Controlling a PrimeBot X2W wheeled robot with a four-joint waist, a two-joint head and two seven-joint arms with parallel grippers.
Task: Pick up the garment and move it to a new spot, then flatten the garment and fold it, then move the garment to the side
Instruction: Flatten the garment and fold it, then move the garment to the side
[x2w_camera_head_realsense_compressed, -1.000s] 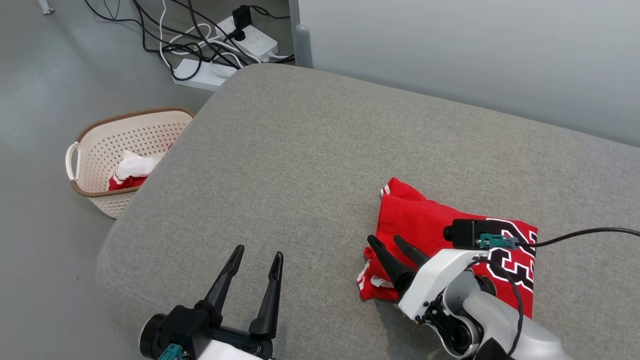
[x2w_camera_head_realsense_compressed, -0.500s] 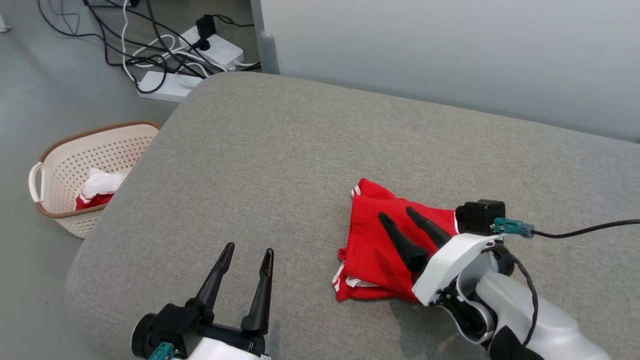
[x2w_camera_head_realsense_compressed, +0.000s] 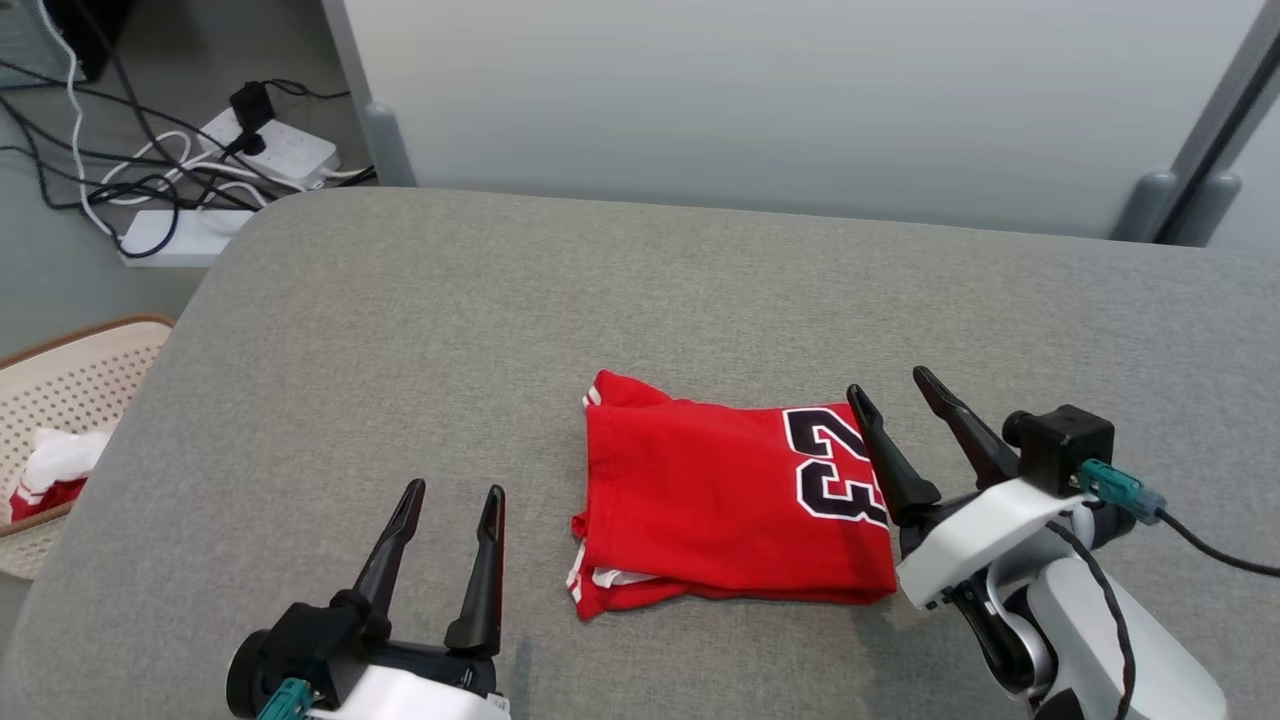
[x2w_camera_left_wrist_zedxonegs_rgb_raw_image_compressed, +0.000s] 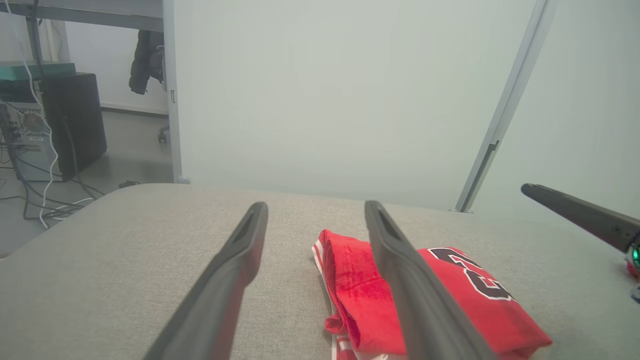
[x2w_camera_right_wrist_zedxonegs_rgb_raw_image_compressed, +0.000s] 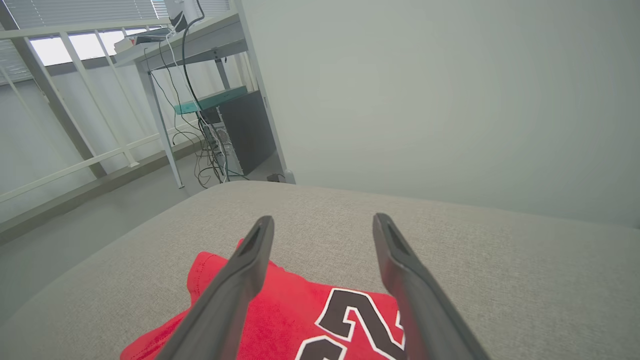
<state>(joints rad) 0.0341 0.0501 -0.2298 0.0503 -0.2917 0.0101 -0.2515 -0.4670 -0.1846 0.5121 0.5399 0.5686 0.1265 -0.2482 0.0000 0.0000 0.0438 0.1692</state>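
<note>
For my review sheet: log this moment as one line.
garment: folded on grey surface | left gripper: open, empty | right gripper: open, empty

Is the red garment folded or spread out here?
Folded: the red garment is a compact rectangle on the grey cushion, layers visible at its edge.

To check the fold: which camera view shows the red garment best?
Head view: almost the whole folded garment lies in sight. In the left wrist view a finger crosses it; the right wrist view cuts off its near part.
</note>
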